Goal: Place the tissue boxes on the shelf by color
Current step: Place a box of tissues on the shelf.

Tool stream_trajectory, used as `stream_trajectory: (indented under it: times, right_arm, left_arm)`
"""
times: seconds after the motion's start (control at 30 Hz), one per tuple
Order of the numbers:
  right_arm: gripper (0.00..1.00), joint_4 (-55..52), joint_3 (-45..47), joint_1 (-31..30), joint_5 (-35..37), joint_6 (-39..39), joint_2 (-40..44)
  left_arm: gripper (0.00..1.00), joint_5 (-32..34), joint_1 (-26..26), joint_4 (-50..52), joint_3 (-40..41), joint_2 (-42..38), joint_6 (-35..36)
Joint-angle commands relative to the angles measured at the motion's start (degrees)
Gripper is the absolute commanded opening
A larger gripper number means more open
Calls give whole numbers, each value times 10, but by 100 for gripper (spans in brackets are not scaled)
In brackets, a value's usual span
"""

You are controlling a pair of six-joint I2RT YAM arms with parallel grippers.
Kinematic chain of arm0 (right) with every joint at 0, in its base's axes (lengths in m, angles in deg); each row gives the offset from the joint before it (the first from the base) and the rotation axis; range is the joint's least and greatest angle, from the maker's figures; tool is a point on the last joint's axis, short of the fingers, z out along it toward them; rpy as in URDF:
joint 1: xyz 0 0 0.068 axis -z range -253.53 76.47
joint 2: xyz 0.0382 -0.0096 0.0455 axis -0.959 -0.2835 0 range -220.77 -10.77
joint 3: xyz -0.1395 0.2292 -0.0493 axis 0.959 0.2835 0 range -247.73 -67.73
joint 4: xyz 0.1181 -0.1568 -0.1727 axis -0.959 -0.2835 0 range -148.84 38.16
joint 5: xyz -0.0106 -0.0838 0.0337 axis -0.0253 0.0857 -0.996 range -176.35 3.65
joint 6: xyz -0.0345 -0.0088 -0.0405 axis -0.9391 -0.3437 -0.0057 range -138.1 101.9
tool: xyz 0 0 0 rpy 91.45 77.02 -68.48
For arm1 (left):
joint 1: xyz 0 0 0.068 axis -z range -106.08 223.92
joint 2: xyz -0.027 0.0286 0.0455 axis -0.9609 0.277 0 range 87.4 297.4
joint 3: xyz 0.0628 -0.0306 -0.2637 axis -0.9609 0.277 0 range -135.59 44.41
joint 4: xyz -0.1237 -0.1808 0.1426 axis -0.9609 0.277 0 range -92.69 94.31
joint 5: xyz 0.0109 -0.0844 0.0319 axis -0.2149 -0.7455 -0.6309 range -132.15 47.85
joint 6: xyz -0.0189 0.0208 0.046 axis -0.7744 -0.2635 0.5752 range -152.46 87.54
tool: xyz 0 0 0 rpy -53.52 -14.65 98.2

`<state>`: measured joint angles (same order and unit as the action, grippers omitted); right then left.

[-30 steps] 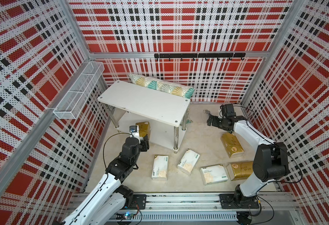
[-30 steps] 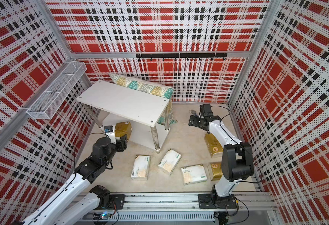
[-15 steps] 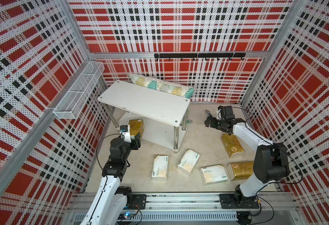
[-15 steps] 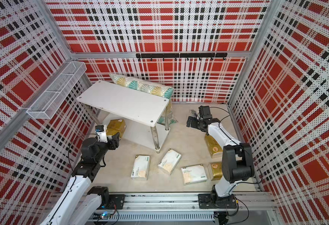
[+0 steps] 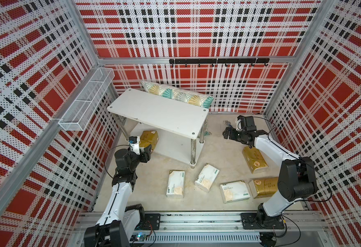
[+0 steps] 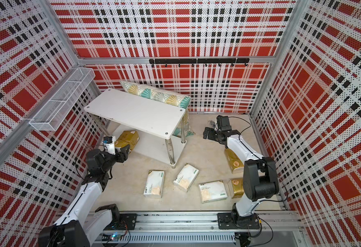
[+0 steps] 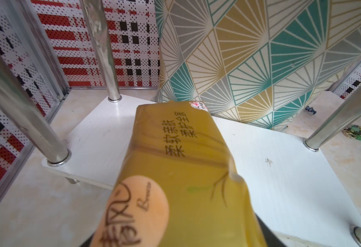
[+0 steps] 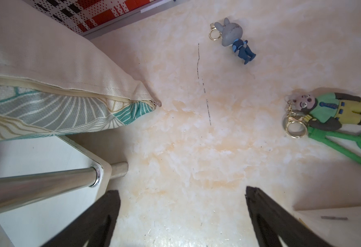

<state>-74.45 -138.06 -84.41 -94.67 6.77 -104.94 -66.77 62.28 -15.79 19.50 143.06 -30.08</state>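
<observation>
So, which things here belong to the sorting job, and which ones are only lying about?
Job: shelf; gold pack in the left gripper; two gold packs on the floor; three white packs on the floor.

Lying about: pillow; wire basket; hook rail; two toy keychains.

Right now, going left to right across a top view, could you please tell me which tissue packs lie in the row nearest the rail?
Straight-lying white soft tissue pack → tilted white soft tissue pack → crosswise white soft tissue pack → shiny gold soft tissue pack at the row's end.
</observation>
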Motion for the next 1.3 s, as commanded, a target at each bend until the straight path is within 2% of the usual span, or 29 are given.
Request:
stream_trajectory:
  times: [0.0,0.17,0.33,0.7,1.27]
  right_arm:
    - [100,33,-18,-4,6,-8,-4]
    - [100,50,-32,-4,-3,-15,-28]
    - [100,71,-26,-4,-10,-22,-39]
    - [100,97,-13,-4,-23,-35,-44]
    - [100,90,-28,-4,-25,-39,-66]
  left_arm:
    - [67,-38,-8,-77,-33,24,18]
    - [66,-23,-8,-117,-34,61,35]
    - [67,-52,-40,-145,-46,101,34]
    - [67,-65,-49,-170,-69,184,81]
    - [68,-81,-59,-258,-118,323,80]
